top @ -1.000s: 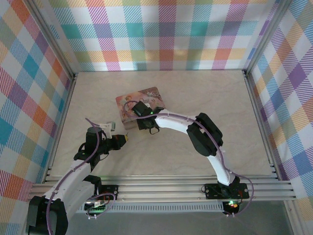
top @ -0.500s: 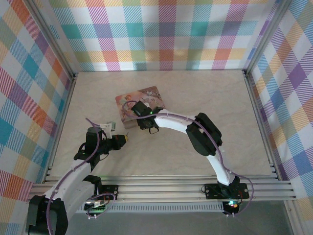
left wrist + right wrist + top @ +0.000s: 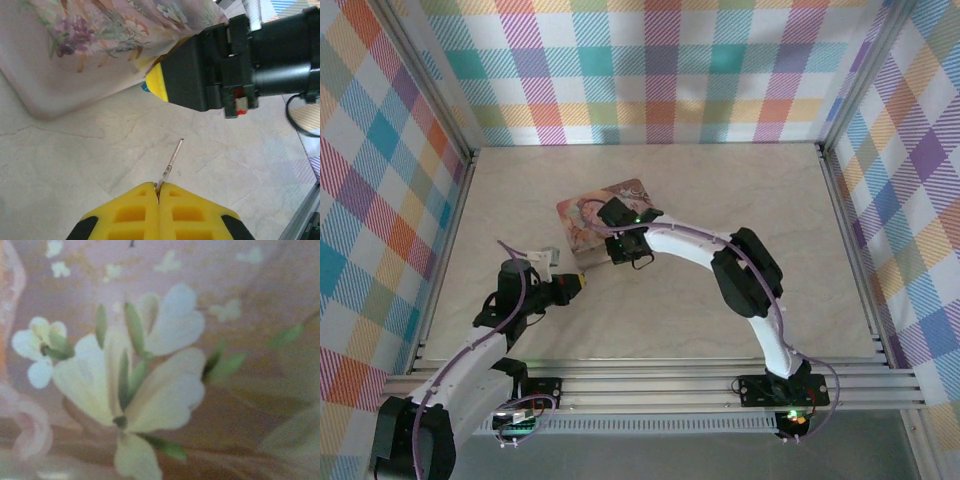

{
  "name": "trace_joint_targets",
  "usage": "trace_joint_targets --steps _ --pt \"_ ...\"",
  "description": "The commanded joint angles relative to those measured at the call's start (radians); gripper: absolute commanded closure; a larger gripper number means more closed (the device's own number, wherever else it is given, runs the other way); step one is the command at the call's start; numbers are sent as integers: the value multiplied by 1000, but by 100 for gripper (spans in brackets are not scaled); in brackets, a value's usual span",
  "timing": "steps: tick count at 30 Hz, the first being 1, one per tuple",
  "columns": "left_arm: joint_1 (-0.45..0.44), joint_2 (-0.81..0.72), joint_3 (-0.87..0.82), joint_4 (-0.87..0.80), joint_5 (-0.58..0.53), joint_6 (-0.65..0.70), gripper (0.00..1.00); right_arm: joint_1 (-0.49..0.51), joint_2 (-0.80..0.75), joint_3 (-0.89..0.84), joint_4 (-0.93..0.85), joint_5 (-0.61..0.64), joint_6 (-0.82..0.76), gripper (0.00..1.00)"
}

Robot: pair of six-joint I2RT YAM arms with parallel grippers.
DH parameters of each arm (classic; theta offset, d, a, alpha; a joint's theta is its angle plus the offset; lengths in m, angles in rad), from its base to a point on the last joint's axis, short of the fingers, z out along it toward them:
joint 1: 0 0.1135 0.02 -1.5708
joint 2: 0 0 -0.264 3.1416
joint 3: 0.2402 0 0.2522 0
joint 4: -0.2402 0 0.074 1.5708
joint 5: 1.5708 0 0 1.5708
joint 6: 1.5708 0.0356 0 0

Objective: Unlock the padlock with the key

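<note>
**Left pincer clamped shut on thin metal key.**
The key tip faces the right pincer, whose jaw state cannot be told. That pincer sits at the near edge of the pink illustrated tin box, left of the centre of the surface. A yellow piece at its tip is part of its own finger.

I work in a robot test cell, a lab rig and no home. Checked cloth walls hang beyond and on either side of my left pincer, bare aluminium rails run behind it, and a pale marbled table lies beneath.
</note>
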Motion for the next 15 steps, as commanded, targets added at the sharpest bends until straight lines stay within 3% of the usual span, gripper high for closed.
trace_joint_targets --steps 1,15 --pt "-32 12 11 80 27 26 100 -35 -90 91 -84 -203 72 100" --pt "-81 -81 8 84 -3 63 100 -100 -91 233 -221 -502 151 100"
